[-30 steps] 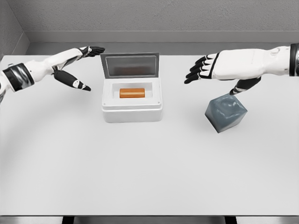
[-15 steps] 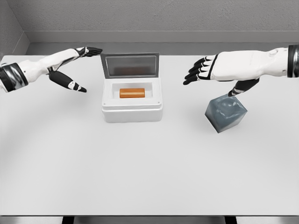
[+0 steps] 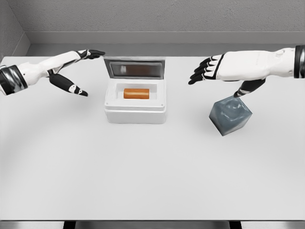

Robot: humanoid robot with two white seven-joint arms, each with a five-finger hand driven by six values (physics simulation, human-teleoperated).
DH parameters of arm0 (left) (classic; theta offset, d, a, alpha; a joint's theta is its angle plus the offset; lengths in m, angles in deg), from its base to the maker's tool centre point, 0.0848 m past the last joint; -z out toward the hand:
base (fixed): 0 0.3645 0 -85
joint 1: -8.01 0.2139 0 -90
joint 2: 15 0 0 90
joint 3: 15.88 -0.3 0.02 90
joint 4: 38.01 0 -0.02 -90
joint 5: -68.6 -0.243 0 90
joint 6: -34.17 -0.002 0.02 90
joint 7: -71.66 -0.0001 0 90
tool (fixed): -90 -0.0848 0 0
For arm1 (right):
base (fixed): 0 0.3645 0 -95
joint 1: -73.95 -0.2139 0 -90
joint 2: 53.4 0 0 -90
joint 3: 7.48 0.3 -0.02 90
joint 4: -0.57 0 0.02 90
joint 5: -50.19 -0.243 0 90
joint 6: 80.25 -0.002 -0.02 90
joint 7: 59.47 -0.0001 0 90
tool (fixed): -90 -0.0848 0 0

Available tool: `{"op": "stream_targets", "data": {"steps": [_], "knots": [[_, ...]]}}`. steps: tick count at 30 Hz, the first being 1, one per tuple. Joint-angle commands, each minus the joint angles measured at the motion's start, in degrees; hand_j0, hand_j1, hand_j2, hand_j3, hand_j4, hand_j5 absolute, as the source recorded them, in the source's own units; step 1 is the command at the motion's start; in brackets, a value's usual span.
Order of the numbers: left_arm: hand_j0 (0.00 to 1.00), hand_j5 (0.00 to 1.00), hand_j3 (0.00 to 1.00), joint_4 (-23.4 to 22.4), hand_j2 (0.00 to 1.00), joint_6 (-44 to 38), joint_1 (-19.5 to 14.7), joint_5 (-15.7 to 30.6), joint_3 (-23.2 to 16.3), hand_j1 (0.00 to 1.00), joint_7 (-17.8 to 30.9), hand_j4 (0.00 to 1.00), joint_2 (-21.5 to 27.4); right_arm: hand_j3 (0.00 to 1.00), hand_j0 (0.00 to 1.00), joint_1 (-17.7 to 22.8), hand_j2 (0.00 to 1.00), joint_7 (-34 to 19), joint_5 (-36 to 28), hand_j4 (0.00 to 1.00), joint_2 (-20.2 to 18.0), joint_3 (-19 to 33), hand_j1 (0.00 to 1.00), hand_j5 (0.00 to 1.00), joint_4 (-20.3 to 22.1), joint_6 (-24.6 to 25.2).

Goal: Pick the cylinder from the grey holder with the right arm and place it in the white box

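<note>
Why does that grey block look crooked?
The dark grey cube holder is tilted, tipped up on an edge rather than lying flat on the white table, under the open right hand. The orange cylinder lies in the white box.

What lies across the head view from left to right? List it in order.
Left hand → white box with the orange cylinder lying inside it → right hand → grey holder, tilted on the table.
</note>
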Motion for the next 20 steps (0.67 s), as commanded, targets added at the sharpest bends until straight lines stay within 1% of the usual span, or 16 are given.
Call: {"op": "stream_targets", "data": {"steps": [1, 2, 4, 7, 8, 10, 12, 14, 17, 20], "knots": [[1.0, 1.0, 1.0, -0.1, 1.0, 0.3, 0.1, 1.1, 0.6, 1.0, 0.0, 1.0, 0.7, 1.0, 1.0, 0.0, 1.0, 0.2, -0.3, 1.0, 0.0, 0.1, 1.0, 1.0, -0.1, 0.1], [1.0, 1.0, 1.0, -0.1, 1.0, 0.3, 0.3, 1.1, 0.6, 1.0, 0.0, 1.0, 0.8, 1.0, 1.0, 0.0, 1.0, 0.2, -0.3, 1.0, 0.0, 0.1, 1.0, 1.0, -0.1, 0.1], [1.0, 1.0, 1.0, -0.4, 1.0, 0.4, 0.4, 1.1, 0.6, 1.0, 0.0, 1.0, 3.3, 1.0, 1.0, 0.0, 1.0, 0.2, -0.3, 1.0, 0.0, 0.1, 1.0, 1.0, -0.2, 0.1], [1.0, 1.0, 1.0, -1.9, 1.0, 0.4, 0.5, 1.1, 0.6, 1.0, 0.0, 1.0, 3.4, 1.0, 1.0, 0.1, 1.0, 0.2, -0.3, 1.0, 0.0, 0.1, 1.0, 1.0, -0.3, 0.1], [1.0, 1.0, 1.0, -2.8, 1.0, 0.4, 0.4, 1.1, 0.6, 1.0, 0.0, 1.0, 3.4, 1.0, 1.0, 0.0, 1.0, 0.2, -0.3, 1.0, 0.0, 0.1, 1.0, 1.0, -0.4, 0.1], [1.0, 1.0, 1.0, -6.0, 1.0, 0.4, 0.6, 1.1, 0.6, 1.0, 0.0, 1.0, 3.4, 1.0, 1.0, 0.0, 1.0, 0.2, -0.3, 1.0, 0.0, 0.1, 1.0, 1.0, -0.4, 0.1], [1.0, 1.0, 1.0, -7.5, 1.0, 0.5, 1.1, 1.1, 0.7, 1.0, 0.0, 1.0, 3.4, 1.0, 1.0, 0.0, 1.0, 0.2, -0.3, 1.0, 0.0, 0.1, 1.0, 1.0, -0.4, 0.1], [1.0, 1.0, 1.0, -8.8, 1.0, 1.2, 3.5, 1.1, 4.2, 1.0, 0.0, 1.0, 3.5, 1.0, 1.0, 0.2, 1.0, 0.2, -0.3, 1.0, 0.0, 0.1, 1.0, 1.0, -0.4, 0.1], [1.0, 1.0, 1.0, -10.0, 1.0, 1.3, 3.9, 1.1, 4.7, 1.0, 0.0, 1.0, 3.7, 1.0, 1.0, 0.1, 1.0, 0.2, -0.3, 1.0, 0.0, 0.1, 1.0, 1.0, -0.4, 0.1], [1.0, 1.0, 1.0, -10.1, 1.0, 2.6, 3.9, 1.1, 4.7, 1.0, 0.0, 1.0, 3.7, 1.0, 1.0, 0.2, 1.0, 0.2, -0.3, 1.0, 0.0, 0.1, 1.0, 1.0, -0.4, 0.1]]}}
